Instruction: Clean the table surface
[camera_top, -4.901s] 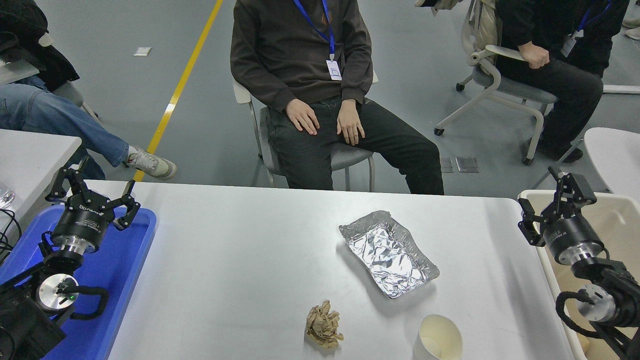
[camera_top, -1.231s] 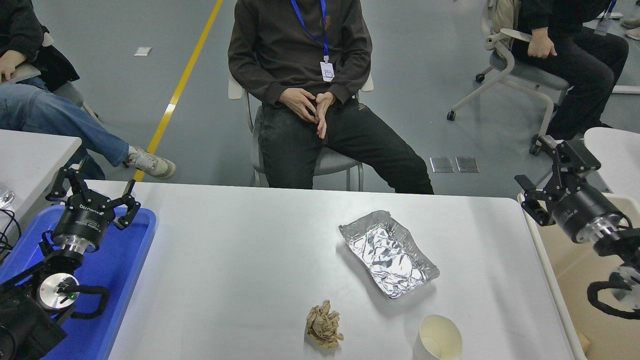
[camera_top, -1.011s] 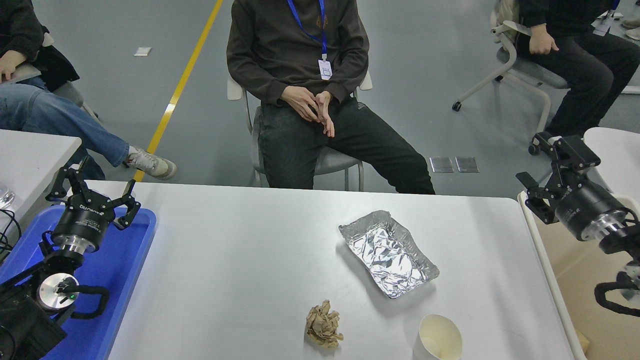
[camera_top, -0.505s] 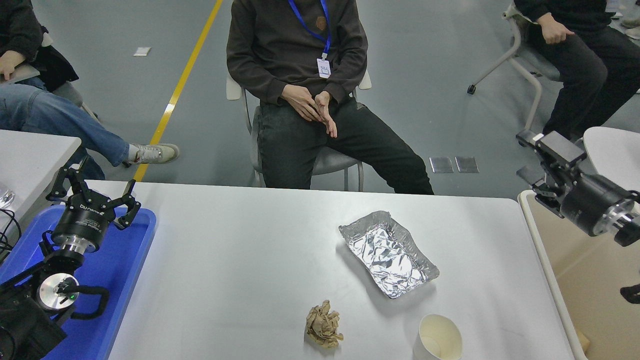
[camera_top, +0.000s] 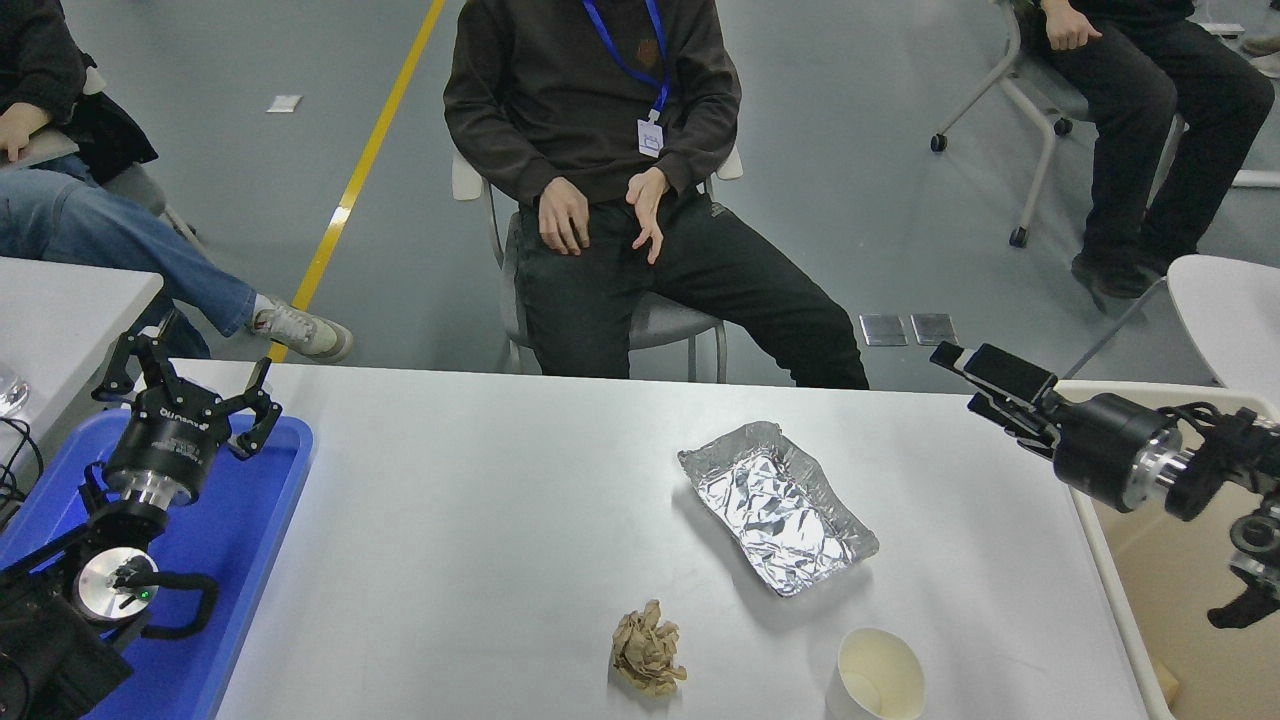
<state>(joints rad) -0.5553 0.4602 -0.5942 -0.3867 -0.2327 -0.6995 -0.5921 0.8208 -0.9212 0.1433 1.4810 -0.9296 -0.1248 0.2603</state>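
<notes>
The grey-white table surface carries a crumpled foil tray right of centre, a ball of crumpled brown paper near the front edge, and a paper cup at the front right. My right gripper hovers over the table's far right corner, pointing left, open and empty, well right of the foil tray and apart from it. My left gripper is parked open and empty over the blue tray at the left.
A beige bin stands against the table's right edge, under my right arm. A person sits at the far side, hands on lap. Other people sit at the far left and far right. Another table stands at the left.
My right arm has risen from over the beige bin and swung left, turning the gripper to point left over the table's far right corner. The seated person moved the hands apart.
</notes>
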